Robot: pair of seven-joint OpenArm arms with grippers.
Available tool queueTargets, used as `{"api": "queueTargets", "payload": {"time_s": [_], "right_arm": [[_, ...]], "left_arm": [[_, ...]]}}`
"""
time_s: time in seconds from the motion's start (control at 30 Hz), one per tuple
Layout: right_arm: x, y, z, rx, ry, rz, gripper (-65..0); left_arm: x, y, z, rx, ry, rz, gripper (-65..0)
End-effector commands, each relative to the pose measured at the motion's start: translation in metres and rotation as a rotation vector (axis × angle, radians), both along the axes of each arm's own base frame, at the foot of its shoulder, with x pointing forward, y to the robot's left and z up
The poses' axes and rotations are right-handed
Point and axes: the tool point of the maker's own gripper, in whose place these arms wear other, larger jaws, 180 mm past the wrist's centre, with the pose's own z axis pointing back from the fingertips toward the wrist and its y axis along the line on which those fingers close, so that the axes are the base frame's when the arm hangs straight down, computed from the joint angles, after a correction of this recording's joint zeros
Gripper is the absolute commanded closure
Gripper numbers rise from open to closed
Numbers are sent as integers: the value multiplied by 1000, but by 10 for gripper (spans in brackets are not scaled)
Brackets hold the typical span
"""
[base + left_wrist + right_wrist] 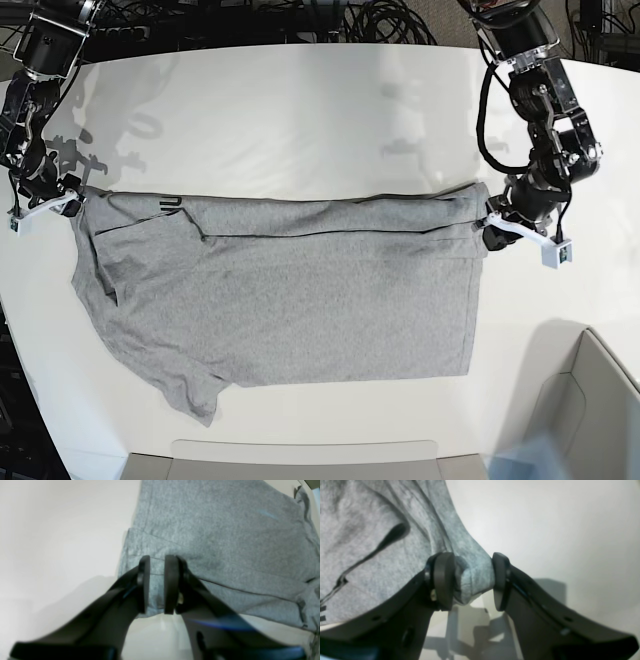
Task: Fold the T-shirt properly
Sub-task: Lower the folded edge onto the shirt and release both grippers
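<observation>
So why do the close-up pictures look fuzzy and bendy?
Left wrist view: the T-shirt is fairly sharp, the left hand smeared blue. Right wrist view: soft focus, the right hand casts a shadow. Base view: sharp, arm shadows on the table.

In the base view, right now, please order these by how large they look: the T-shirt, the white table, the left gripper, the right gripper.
1. White table, the largest.
2. T-shirt.
3. Left gripper and right gripper: both small and alike; the right one is partly cut off at the picture's edge, so I do not rank them.
</observation>
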Motion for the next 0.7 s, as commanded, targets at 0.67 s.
{"api": "queueTargets", "payload": {"time_s": [0.67], "right_arm": [[7, -12, 16, -36, -25, 6, -249]], "left_arm": [[2, 13, -63, -117, 155, -107, -164]]}}
